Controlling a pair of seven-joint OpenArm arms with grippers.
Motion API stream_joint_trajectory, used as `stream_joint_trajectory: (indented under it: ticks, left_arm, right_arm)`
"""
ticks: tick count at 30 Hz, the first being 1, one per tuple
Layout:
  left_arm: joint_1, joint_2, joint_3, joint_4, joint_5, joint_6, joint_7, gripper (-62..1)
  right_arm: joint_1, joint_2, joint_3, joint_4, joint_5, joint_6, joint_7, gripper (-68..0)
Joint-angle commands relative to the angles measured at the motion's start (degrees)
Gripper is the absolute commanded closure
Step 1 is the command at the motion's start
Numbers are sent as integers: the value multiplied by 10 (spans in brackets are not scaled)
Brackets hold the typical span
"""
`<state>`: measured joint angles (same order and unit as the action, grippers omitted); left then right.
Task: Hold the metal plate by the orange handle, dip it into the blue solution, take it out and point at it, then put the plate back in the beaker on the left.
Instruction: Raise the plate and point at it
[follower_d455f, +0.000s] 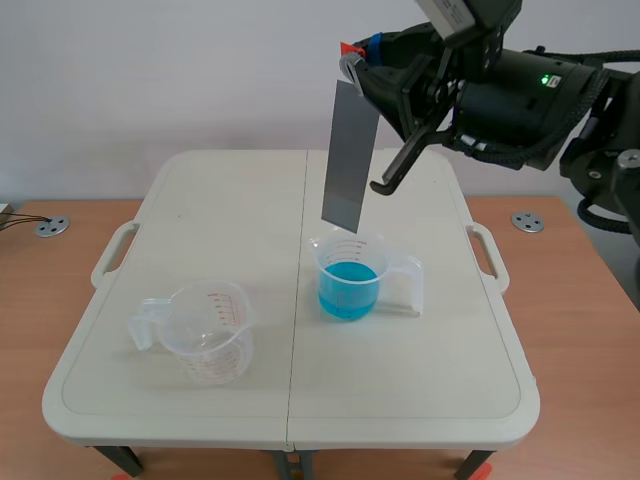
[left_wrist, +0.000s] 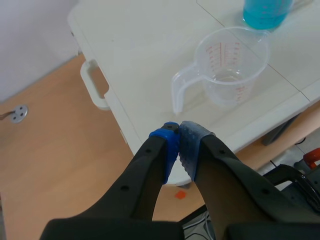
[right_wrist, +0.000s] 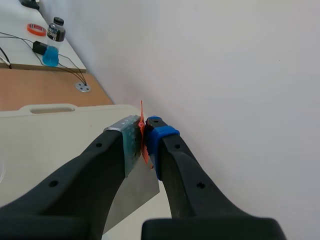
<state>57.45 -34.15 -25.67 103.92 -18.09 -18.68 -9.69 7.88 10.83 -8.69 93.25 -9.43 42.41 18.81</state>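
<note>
A grey metal plate (follower_d455f: 349, 160) hangs upright above the beaker of blue solution (follower_d455f: 348, 280), its lower edge just over the beaker's rim. My right gripper (follower_d455f: 356, 62) is shut on the plate's orange handle (right_wrist: 144, 137) high above the table; the plate (right_wrist: 132, 192) drops away under the fingers. The empty clear beaker (follower_d455f: 203, 330) stands at the table's front left. My left gripper (left_wrist: 179, 142) is shut on nothing, held off the table's edge, with the empty beaker (left_wrist: 230, 70) ahead of it and the blue beaker (left_wrist: 265, 12) beyond. The left arm does not show in the scene view.
The white folding table (follower_d455f: 230, 200) has handles at both sides and sits on a wooden surface. On a far desk in the right wrist view are a bottle with blue liquid (right_wrist: 54, 42), a tape roll (right_wrist: 36, 29) and cables.
</note>
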Motion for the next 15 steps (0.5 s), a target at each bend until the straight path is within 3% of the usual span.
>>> stream_joint_trajectory:
  ticks: [1,9,15]
  left_arm:
    - [-14,-5,4,4,-6,-2,-7,-13]
    - [-110,-54,73,4,-10,-3,49,-13]
    - [-207,-61,128,0,-10,-3,87,-13]
  right_arm:
    - [7,4,2,19,10,3,6,-13]
    - [7,4,2,39,11,3,4,-13]
    - [7,4,2,39,10,3,4,-13]
